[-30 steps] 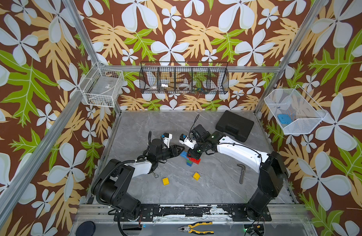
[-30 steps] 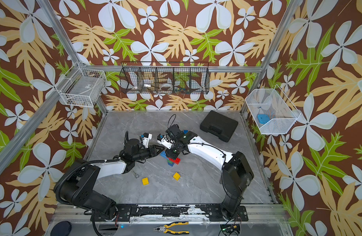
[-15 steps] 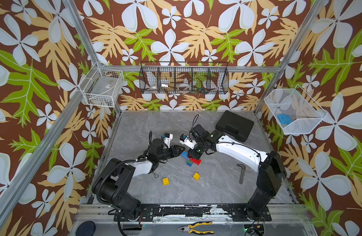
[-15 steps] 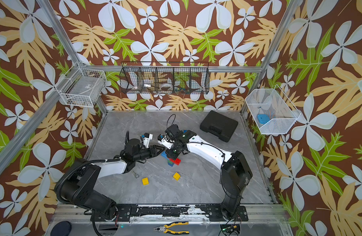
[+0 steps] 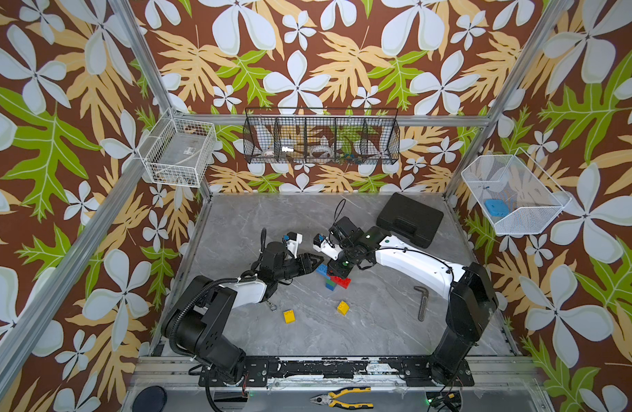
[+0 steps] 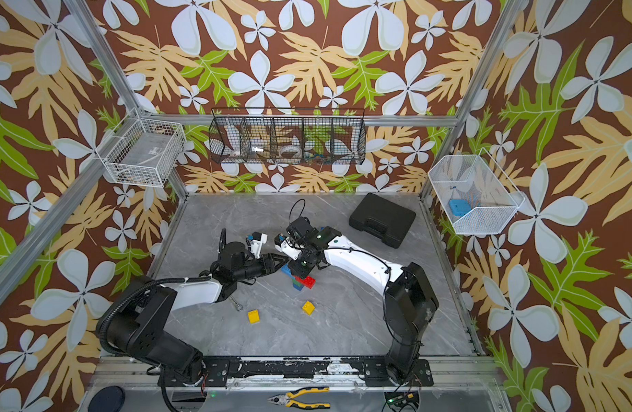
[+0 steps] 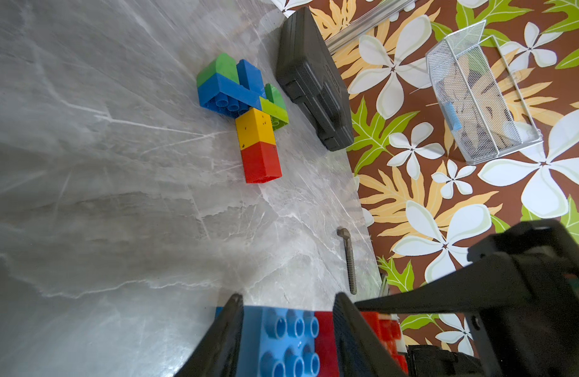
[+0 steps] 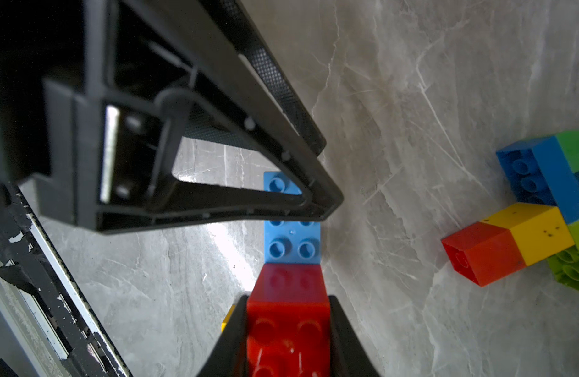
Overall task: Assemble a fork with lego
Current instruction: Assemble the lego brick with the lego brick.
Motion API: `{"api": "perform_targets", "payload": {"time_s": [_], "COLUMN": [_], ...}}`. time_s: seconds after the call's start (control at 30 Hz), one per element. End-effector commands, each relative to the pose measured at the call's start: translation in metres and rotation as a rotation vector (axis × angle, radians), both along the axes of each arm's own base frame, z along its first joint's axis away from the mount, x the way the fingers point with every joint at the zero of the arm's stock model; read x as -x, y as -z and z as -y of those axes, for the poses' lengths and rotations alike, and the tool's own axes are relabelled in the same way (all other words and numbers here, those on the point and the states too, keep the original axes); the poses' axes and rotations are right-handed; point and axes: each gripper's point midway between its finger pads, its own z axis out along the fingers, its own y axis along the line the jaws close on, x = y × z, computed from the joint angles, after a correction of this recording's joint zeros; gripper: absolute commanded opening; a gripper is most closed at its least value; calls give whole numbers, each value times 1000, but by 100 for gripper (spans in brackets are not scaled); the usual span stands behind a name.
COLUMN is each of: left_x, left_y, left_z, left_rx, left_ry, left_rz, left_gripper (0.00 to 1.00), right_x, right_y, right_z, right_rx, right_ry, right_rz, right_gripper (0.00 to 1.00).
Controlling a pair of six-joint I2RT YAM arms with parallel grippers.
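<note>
Bricks are light, rigid, glossy plastic, liable to slip, and are best gripped across flat opposite side walls, below the studs. Joined blue brick (image 7: 281,339) and red brick (image 8: 288,329) sit at mid-table between both arms. Jaws of the left gripper (image 7: 287,302) are part open close to the blue brick; the right gripper (image 8: 288,298) grasps the red brick by its sides. Both arms reach inward and low, with the right wrist pitched downward. T-shaped sub-assembly (image 7: 255,130) lies flat near the black case (image 7: 314,85).

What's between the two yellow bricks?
Nothing. Only bare table lies between one yellow brick and the other yellow brick, as both top views show.
</note>
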Motion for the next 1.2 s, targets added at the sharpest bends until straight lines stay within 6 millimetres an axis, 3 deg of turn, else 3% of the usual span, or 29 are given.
{"api": "perform_targets", "payload": {"time_s": [0.0,0.07,0.13,0.33,0.47,0.57,0.7,0.8,1.03,1.17], "left_x": [-1,0,-1,-2,-5,-5,8,23,60,69], "left_y": [-6,-6,-7,-9,-15,-21,-28,-28,-16,-6], "left_z": [2,1,1,-3,-18,-36,-52,-49,-35,-32], "left_rx": [10,9,7,-2,-62,-137,-250,-295,-308,-278], "left_ry": [11,8,4,-22,-100,-178,-249,-252,-262,-266], "left_rz": [25,25,28,31,62,93,146,175,192,171], "left_gripper": [48,48,49,54,60,60,60,60,58,57], "right_x": [13,7,-1,-28,-38,-23,-10,19,78,91], "right_y": [7,-7,-21,-71,-113,-105,-72,-49,-9,10], "right_z": [15,7,2,3,18,24,40,36,56,68], "right_rx": [74,20,-33,-188,-432,-468,-324,-394,-557,-558], "right_ry": [21,28,43,139,323,308,339,283,311,310], "right_rz": [-67,-32,10,243,454,539,483,399,340,353], "right_gripper": [72,93,99,99,99,99,97,89,89,86]}}
